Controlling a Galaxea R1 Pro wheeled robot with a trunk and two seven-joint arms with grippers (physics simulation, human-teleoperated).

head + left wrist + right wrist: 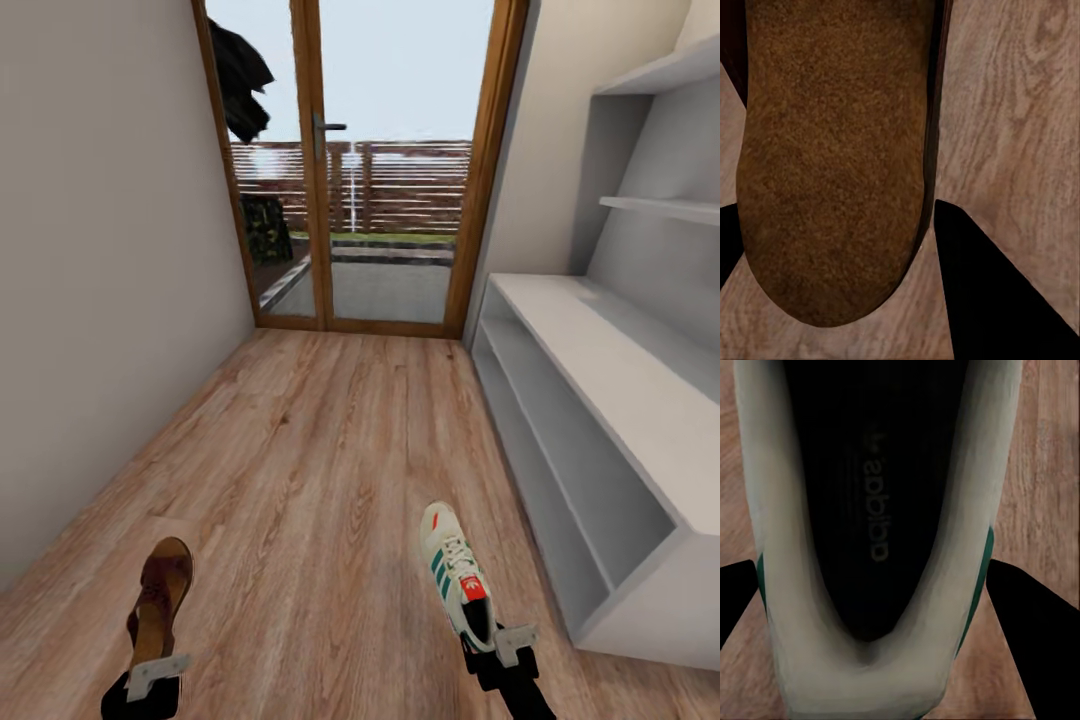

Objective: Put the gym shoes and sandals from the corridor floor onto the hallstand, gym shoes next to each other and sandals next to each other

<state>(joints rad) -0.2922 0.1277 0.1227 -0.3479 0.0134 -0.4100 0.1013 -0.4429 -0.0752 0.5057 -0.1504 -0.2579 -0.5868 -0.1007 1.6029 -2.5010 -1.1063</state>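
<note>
Head view: left gripper [150, 682] clamps sandal [160, 597] heel, right gripper [505, 645] clamps gym shoe [458, 576] heel. Carry both level toward hallstand [640, 400] top, clear of its front edge.

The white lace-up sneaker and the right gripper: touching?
Yes. In the right wrist view both dark fingers flank the white lace-up sneaker at its heel, and touch its sides.

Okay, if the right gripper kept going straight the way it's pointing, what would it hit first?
The right gripper already straddles the heel of the gym shoe, fingers on either side, so it would likely meet the floor first.
</note>
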